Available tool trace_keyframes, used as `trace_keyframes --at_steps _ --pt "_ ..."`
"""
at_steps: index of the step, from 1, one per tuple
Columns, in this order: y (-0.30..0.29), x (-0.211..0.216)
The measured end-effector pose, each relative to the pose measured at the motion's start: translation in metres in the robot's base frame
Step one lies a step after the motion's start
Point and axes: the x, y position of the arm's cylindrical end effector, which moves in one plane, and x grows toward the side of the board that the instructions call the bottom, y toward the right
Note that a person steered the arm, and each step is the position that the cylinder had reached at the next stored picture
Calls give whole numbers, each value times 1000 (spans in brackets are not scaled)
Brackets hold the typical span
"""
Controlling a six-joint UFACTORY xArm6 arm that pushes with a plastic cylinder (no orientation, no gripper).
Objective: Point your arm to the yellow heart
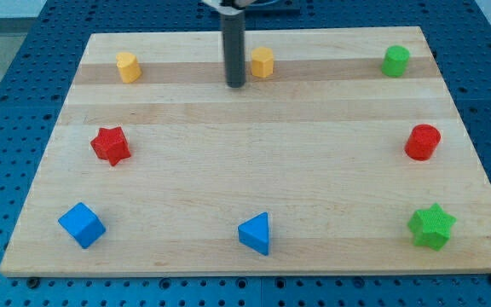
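A yellow heart-like block (127, 66) sits near the view's top left of the wooden board (254, 170). A second yellow block (262, 61), which looks hexagonal, sits at the top middle. My dark rod comes down from the top edge, and my tip (235, 85) is moving just over the board, just left of and slightly below the hexagonal yellow block, apart from it. The yellow heart lies well to the left of my tip.
A green cylinder (395, 60) is at the top right and a red cylinder (422, 141) at the right. A green star (432, 226) is at the bottom right, a blue triangle (256, 233) at the bottom middle, a blue cube (82, 225) at the bottom left, and a red star (110, 145) at the left.
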Motion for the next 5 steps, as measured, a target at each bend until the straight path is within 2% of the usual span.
trace_keyframes --at_steps 2,5 --pt "-79 8" --pt "-143 78"
